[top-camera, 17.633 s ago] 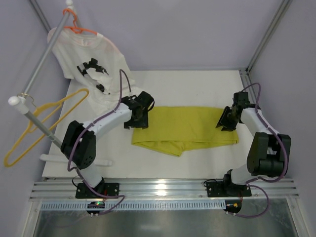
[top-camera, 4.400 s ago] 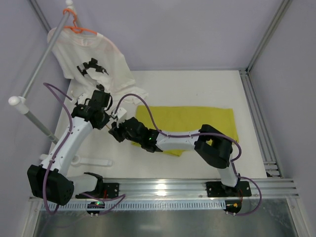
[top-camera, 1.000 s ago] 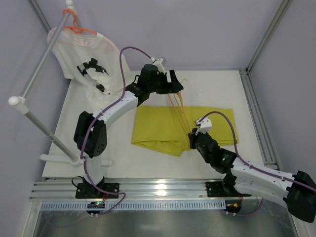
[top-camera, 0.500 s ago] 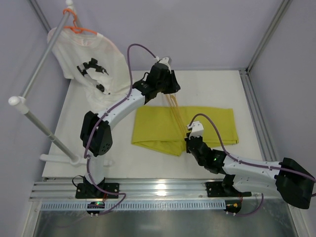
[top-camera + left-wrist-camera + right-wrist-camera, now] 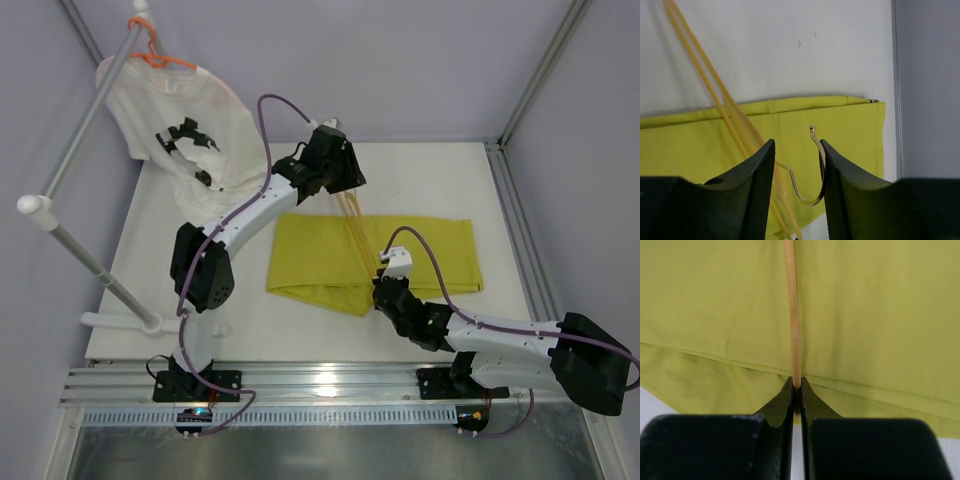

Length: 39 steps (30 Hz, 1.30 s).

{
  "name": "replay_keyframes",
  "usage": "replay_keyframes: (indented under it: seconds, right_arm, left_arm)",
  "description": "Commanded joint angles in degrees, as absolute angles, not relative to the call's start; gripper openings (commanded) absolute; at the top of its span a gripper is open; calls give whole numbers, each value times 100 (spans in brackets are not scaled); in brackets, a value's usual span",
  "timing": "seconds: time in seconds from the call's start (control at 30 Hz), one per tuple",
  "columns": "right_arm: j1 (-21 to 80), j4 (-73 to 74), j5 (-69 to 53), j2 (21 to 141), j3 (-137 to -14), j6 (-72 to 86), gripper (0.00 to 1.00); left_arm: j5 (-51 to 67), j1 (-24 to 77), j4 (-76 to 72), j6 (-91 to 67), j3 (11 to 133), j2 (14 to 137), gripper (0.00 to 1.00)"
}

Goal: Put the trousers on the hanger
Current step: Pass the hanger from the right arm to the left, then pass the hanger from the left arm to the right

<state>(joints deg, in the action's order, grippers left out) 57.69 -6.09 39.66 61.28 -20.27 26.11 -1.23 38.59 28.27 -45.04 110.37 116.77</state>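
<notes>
Fingers (image 5: pixel 781 407) of our right gripper (image 5: pixel 796 386) pinch the hanger (image 5: pixel 791 315); our left gripper (image 5: pixel 797 145) does not grip it, so it may twist loose.

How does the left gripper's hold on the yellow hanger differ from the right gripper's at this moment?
The left gripper has its jaws apart around the metal hook; the right gripper is shut tight on a thin bar of the hanger. The left is at the hanger's far end, the right at its near end, over the near edge of the trousers. The left does not clamp. Both are on the same hanger.
</notes>
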Motion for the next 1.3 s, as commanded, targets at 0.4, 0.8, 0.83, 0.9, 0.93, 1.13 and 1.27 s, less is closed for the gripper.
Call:
replay_keyframes:
  seconds: [0.4,0.8,0.83,0.9,0.93,1.13,1.27]
  right_arm:
    - [5792,-510,3955,6240,-2381,3262,29]
    - [5634,-457,3982,7444,-3295,2980,31]
    - [5599,-527,3921,7479,-3331,2936,31]
    - [5520,-571,3850,7575,-3453,2901,31]
    - [5459,-536,3858,7620,-3506,2883,31]
    - [5160,-606,3683,7927,-3876,2813,32]
    - [4870,-694,3595,8234,-4104,2742,33]
  left_arm:
    - [562,3726,2830,-4553,10855,11558,5]
    - [747,3718,2970,-4500,11056,11610,4]
    - [756,3709,2997,-4491,11057,11602,3]
    - [773,3709,3015,-4474,11022,11575,4]
    - [782,3709,3023,-4482,11013,11558,3]
    - [896,3700,2953,-4535,10951,11557,4]
    - [967,3700,2936,-4579,10925,11593,4]
